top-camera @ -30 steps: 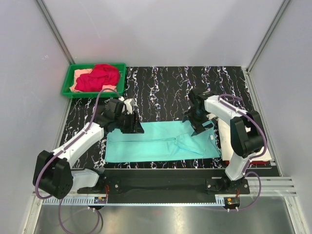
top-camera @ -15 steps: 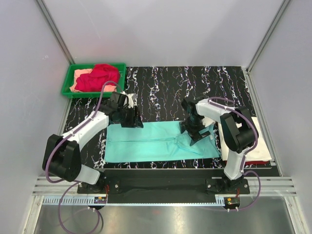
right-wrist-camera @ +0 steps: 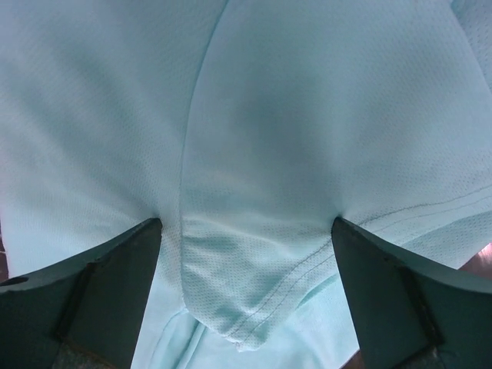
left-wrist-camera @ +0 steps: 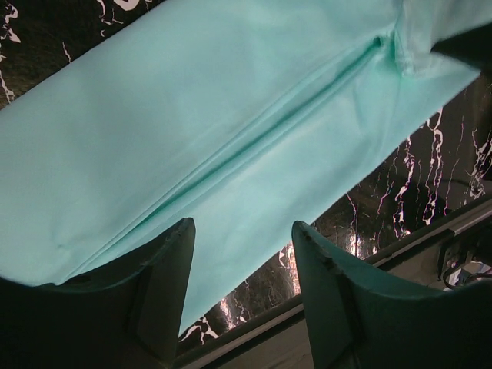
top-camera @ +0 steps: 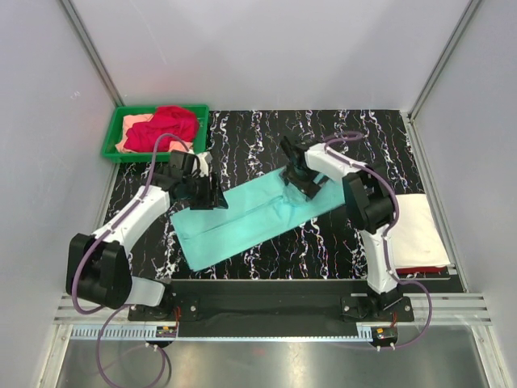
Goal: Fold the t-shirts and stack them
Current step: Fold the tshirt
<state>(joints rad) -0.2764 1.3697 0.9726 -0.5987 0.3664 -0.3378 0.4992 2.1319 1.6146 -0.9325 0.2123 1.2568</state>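
Observation:
The mint-teal t-shirt (top-camera: 250,214), folded into a long strip, lies slantwise on the black marbled table, its right end farther back. My left gripper (top-camera: 206,194) is open at the strip's far left edge; in the left wrist view (left-wrist-camera: 242,231) the cloth (left-wrist-camera: 231,115) lies just beyond the spread fingers. My right gripper (top-camera: 295,176) is open, its tips pressed down on the strip's right half; in the right wrist view (right-wrist-camera: 246,223) a hemmed flap of the cloth (right-wrist-camera: 269,115) bunches between them. A red shirt (top-camera: 166,125) and a peach shirt (top-camera: 133,125) lie in the tray.
The green plastic tray (top-camera: 137,156) stands at the back left corner. A folded cream-white shirt (top-camera: 420,234) lies at the right edge on top of a red one (top-camera: 412,269). Grey walls enclose the table on three sides.
The teal strip has swung from lying level along the front to a slant, its right end dragged back and left with the right gripper. The left gripper shifted slightly back-left.

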